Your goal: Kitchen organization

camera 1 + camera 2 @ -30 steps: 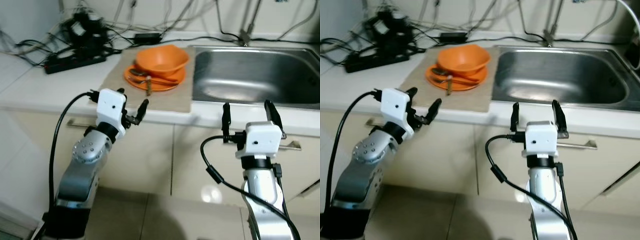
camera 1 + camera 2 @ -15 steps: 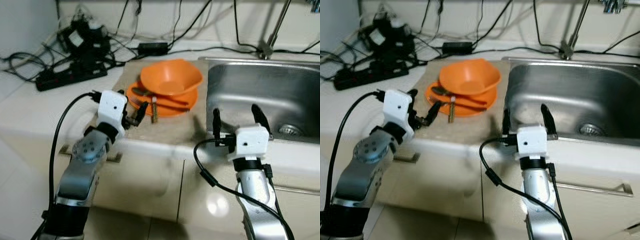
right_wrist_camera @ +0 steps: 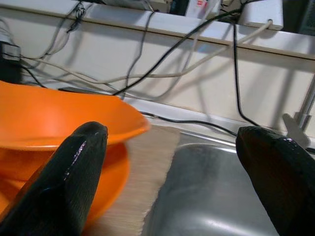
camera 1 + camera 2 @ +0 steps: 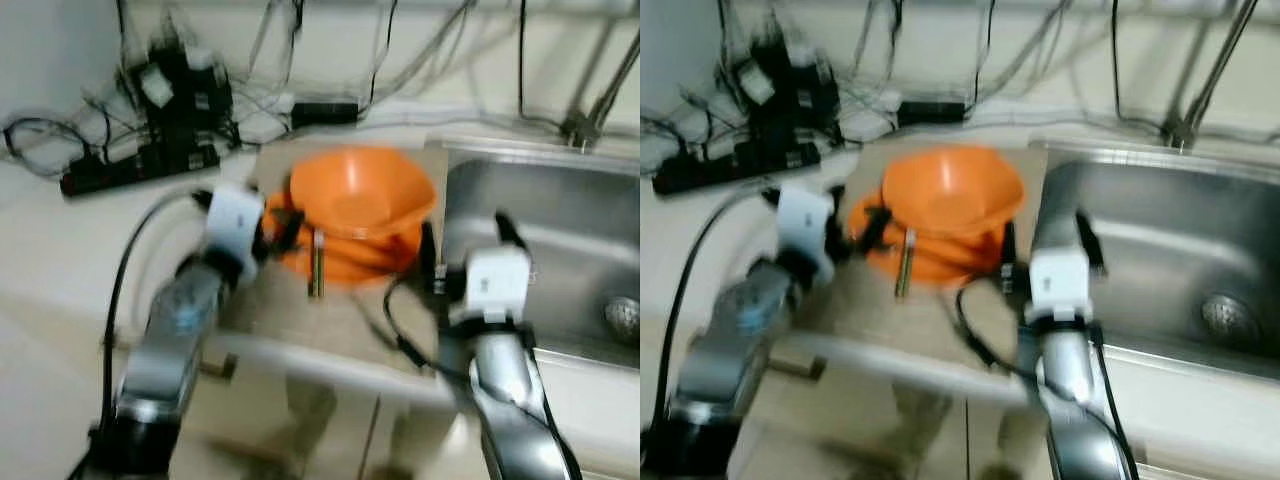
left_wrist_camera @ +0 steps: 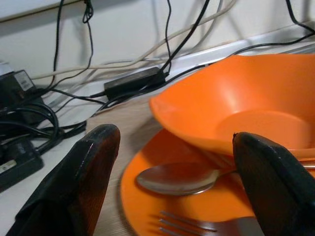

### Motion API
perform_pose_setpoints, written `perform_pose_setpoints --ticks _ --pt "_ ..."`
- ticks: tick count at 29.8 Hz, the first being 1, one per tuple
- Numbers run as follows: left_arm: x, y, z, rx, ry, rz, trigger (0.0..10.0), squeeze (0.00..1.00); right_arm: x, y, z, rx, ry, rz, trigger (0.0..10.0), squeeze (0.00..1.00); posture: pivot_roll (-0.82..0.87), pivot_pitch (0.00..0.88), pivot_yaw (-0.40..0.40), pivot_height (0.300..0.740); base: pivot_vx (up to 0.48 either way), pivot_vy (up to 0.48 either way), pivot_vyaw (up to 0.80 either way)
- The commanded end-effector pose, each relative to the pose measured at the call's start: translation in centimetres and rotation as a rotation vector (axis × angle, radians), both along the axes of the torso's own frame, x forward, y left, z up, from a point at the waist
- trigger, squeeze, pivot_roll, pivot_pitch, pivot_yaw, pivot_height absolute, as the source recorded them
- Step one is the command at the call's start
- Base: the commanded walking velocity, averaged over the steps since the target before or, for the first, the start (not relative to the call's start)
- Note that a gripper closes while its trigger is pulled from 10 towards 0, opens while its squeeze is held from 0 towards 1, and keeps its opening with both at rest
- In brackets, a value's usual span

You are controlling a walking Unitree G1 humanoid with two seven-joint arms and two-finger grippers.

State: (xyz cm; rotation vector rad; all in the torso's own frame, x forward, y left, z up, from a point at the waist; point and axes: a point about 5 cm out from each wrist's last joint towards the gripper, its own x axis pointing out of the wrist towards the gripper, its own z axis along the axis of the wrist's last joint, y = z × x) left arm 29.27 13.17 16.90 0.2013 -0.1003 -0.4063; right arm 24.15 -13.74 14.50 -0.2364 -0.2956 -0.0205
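Hovering low at the counter edge: left gripper [image 5: 167, 196], fingers spread wide and holding nothing, facing the plate [image 5: 147, 206]; right gripper [image 3: 172, 187], likewise spread and empty, straddling the mat [image 3: 147, 191] edge and sink [image 3: 216, 196]. Resting on the plate: spoon [image 5: 179, 178] and fork [image 5: 197, 227], tucked under the bowl [image 5: 246, 108]. Risking, on a blind reach, clipping the bowl rim and tipping it sinkward, or scattering cutlery. Probably closing in, going by the head views' blur. Trailing behind: cables [image 5: 147, 54], easily snagged.
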Motion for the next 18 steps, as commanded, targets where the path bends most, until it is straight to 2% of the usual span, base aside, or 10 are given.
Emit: perform_pose_setpoints --ticks 1,10,14,18 --pt "-0.07 -0.53 0.29 0.004 -0.017 -0.019 10.0 0.0 -0.15 -0.67 -0.21 0.014 0.013 -0.017 10.0 0.0 -0.02 0.0 0.064 0.74 0.0 0.0 -0.54" --pt "-0.18 -0.57 0.07 0.006 -0.011 -0.021 10.0 0.0 -0.09 -0.74 -0.25 0.021 0.012 -0.015 10.0 0.0 -0.02 0.0 0.063 0.74 0.0 0.0 -0.52" --pt "-0.13 -0.53 0.03 0.006 -0.008 -0.014 10.0 0.0 0.07 -0.67 -0.58 -0.017 0.035 -0.016 10.0 0.0 -0.02 0.0 0.063 0.74 0.0 0.0 -0.53" --pt "-0.15 -0.55 -0.22 0.022 -0.002 -0.004 10.0 0.0 0.12 -0.65 -0.76 -0.033 0.046 -0.02 10.0 0.0 -0.02 0.0 0.062 0.74 0.0 0.0 0.0"
